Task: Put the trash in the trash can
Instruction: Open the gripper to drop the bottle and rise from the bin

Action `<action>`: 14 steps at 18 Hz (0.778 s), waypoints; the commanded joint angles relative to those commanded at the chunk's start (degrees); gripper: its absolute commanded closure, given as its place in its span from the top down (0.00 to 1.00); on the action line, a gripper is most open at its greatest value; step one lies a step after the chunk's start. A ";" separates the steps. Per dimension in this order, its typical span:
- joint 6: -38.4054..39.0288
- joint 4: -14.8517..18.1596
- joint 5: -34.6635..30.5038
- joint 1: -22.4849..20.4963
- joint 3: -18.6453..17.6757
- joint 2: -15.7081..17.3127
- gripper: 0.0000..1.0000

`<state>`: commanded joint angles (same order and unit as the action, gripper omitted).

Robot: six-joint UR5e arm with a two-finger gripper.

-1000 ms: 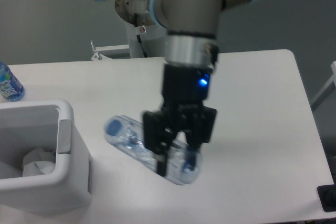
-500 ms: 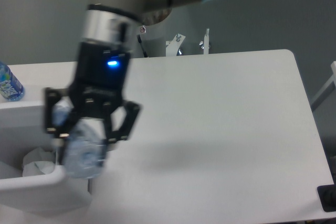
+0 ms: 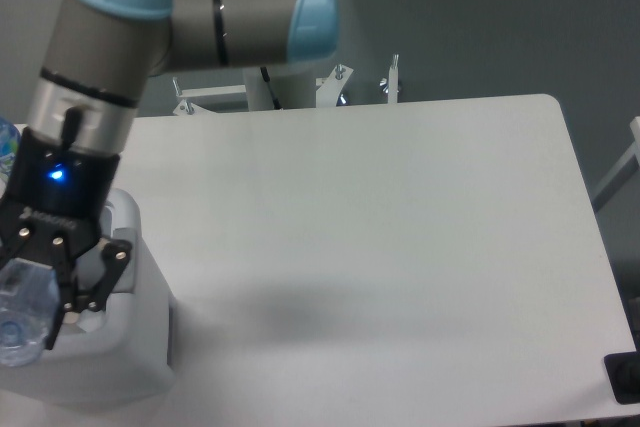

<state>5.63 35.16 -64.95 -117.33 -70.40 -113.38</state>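
Note:
My gripper hangs over the white trash can at the table's front left corner, shut on the trash, a crushed clear bluish plastic bottle. The bottle sits tilted between the black fingers, above the can's opening. The arm and gripper cover most of the can's inside, so the crumpled paper is hidden.
An upright bottle with a blue label peeks out at the left edge behind the arm. The white table stretches to the right. A metal bracket stands behind the table's back edge, and a dark object sits at the lower right corner.
The gripper carried the crushed bottle left from above the table's middle; it now hangs over the trash can.

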 joint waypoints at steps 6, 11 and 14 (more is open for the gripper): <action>-0.09 0.09 -0.35 -0.61 0.44 0.61 1.00; -4.91 0.61 -3.67 -6.23 0.35 2.19 1.00; -12.54 2.10 -11.75 -8.00 -1.13 4.12 1.00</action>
<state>-6.91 37.26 -76.70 -125.33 -71.53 -109.26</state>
